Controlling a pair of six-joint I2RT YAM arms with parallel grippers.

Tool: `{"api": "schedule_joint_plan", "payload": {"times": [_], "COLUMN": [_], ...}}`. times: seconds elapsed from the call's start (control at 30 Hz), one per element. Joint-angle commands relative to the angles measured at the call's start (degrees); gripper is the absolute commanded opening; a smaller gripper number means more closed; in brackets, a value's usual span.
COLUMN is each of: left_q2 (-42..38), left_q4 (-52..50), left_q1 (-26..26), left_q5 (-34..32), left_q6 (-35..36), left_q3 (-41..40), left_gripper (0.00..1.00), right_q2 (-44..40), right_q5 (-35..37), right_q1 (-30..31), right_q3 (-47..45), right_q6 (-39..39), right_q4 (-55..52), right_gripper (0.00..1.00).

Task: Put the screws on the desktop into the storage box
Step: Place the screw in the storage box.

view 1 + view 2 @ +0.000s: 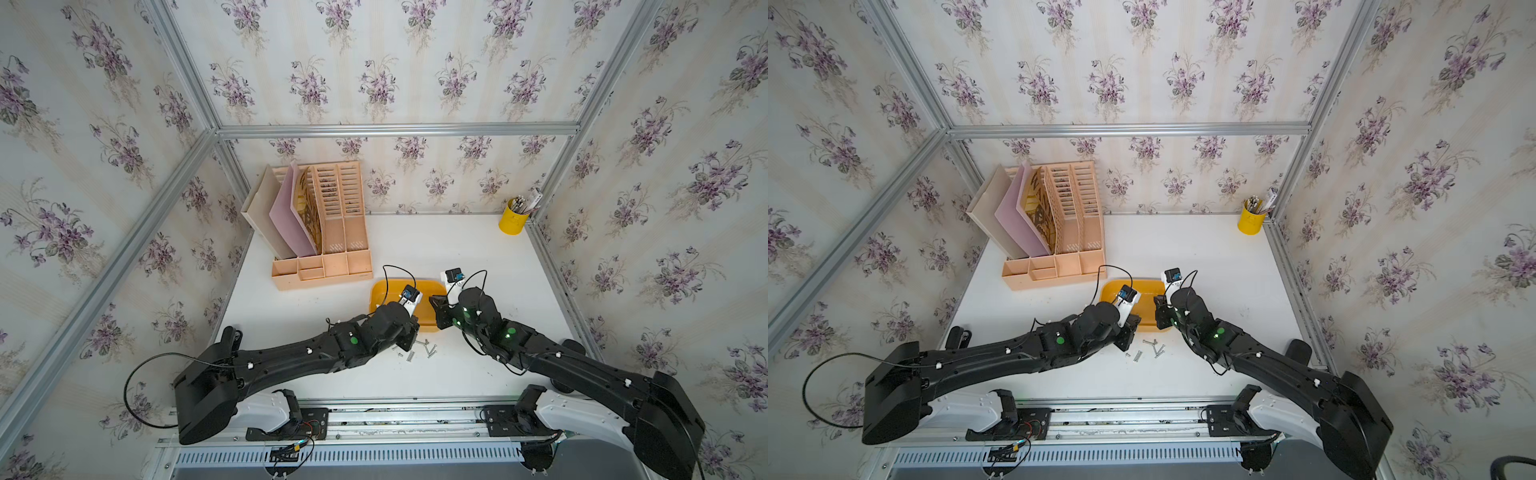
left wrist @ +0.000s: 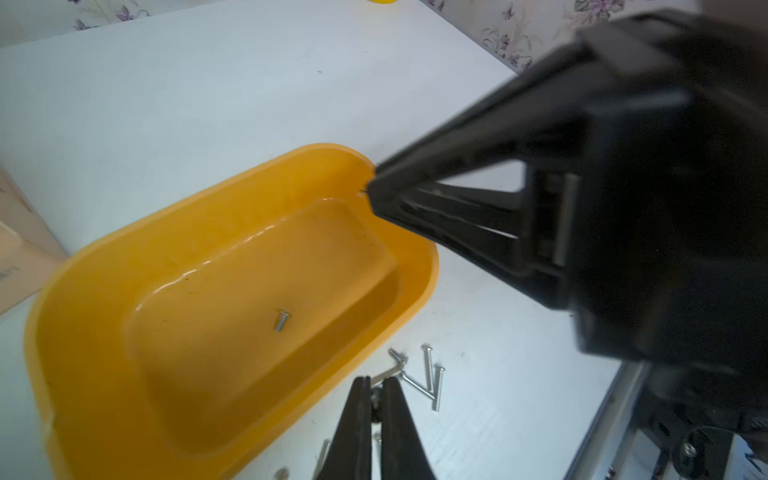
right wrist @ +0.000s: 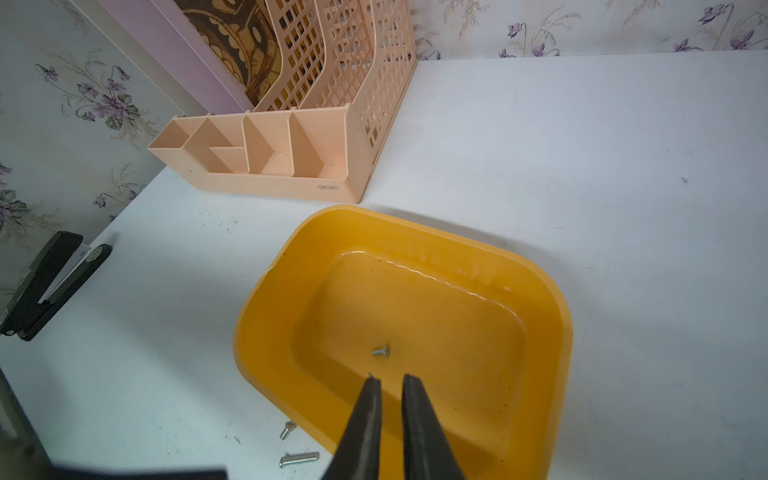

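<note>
Several small silver screws lie in a loose cluster on the white desktop, just in front of the yellow-orange storage box. My left gripper is raised above that cluster, shut on a screw whose shaft sticks out past the fingertips; more screws lie below it. My right gripper hangs over the near part of the box, jaws a narrow gap apart with nothing between them. One short screw lies on the box floor. Two more screws lie outside the box wall.
A peach slatted file organizer with folders stands at the back left, close behind the box. A yellow pen cup sits in the back right corner. A black stapler lies near the left edge. Aluminium rails border the desktop.
</note>
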Motion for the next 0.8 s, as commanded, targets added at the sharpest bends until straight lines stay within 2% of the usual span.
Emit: {"api": "schedule_joint_plan", "payload": {"times": [0.0,0.17,0.4,0.6,0.77], "left_q2": [1.94,9.42,14.73,16.01,17.52], "left_q4": [-4.86,-6.29,-9.27,-9.28,-11.14], "left_q1": [3.88,12.78,13.59,13.59,13.54], "left_q5": [4.96,16.16,15.02,15.18,14.54], "left_q6": [4.72,4.91,7.09,7.22,7.78], "left_q3": [2.42,6.33,9.99,9.80,10.65], "left_gripper": [0.05,0.06,0.11,0.13,0.20], "right_q2": [-1.97,-3.70,-6.86,-3.65,-0.50], "right_q5": [-0.12,-5.75,-16.66,-13.78,-12.26], "right_q1": [-0.03,-0.08,0.60,9.05,9.51], "right_q3": [-0.76,-1.94,-4.78,-6.60,-7.98], "right_q6": [0.36,-0.57,-0.29,1.81,4.28], "right_q4": [-3.54,-6.65,-9.77,-9.96,-8.51], "right_gripper": [0.16,0.16,0.16,0.17,0.17]}}
